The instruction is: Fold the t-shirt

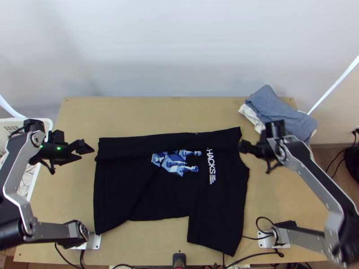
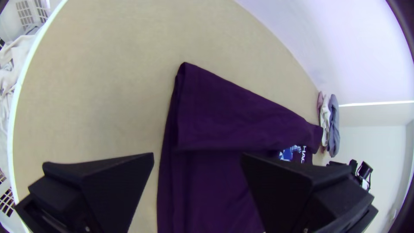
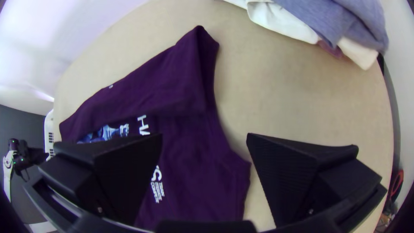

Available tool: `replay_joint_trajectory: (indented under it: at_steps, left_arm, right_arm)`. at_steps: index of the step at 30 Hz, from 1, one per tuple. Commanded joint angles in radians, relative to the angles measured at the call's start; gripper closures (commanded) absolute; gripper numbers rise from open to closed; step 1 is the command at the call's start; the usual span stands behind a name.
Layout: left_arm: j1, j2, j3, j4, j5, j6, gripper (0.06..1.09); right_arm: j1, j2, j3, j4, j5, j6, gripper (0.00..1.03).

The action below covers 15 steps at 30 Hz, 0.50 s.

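The black t-shirt [image 1: 170, 179] lies on the table, its far edge folded over in a long strip toward the near side, with part of the printed front showing. In the top view my left gripper [image 1: 85, 150] is just left of the shirt's far left corner; in the left wrist view this gripper [image 2: 196, 159] stands open beside the shirt's left edge [image 2: 172, 129]. At the shirt's right edge my right gripper [image 1: 244, 147] is seen from above. In the right wrist view the right gripper [image 3: 205, 140] is open over that edge, with no cloth pinched. The folded strip [image 3: 172, 82] lies beyond it.
A pile of folded clothes [image 1: 282, 112], blue-grey over white, lies at the table's far right corner. A white basket [image 1: 45, 123] with cloth stands at the left side. Cables [image 1: 256, 253] run along the near edge. Bare tabletop [image 1: 157, 116] shows beyond the shirt.
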<state>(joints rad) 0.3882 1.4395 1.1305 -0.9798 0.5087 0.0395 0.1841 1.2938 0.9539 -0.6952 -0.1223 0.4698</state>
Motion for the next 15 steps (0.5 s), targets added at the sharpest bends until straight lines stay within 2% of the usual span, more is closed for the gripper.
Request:
replay_joint_trajectory:
  at_steps: [1,3,6,8,13,15]
  left_arm:
    - [-0.011,-0.071,0.017,-0.046,0.008,0.017,0.1]
    - [-0.02,-0.108,0.031,-0.063,0.007,0.017,0.1]
    - [-0.041,-0.159,0.04,-0.076,0.007,0.016,0.1]
    - [-0.048,-0.172,0.046,-0.088,0.007,0.016,0.1]
    - [-0.054,-0.185,0.051,-0.105,0.007,0.007,0.1]
    - [-0.055,-0.188,0.051,-0.108,0.007,0.007,0.1]
  right_arm:
    - [0.028,-0.106,-0.021,-0.156,-0.02,0.089,0.07]
    - [0.037,-0.148,-0.027,-0.29,-0.065,0.171,0.04]
    - [0.055,-0.199,-0.06,-0.434,-0.106,0.201,0.04]
    - [0.066,-0.235,-0.089,-0.487,-0.105,0.185,0.04]
    - [0.094,-0.341,-0.207,-0.492,-0.122,0.187,0.24]
    - [0.107,-0.358,-0.247,-0.492,-0.122,0.187,0.35]
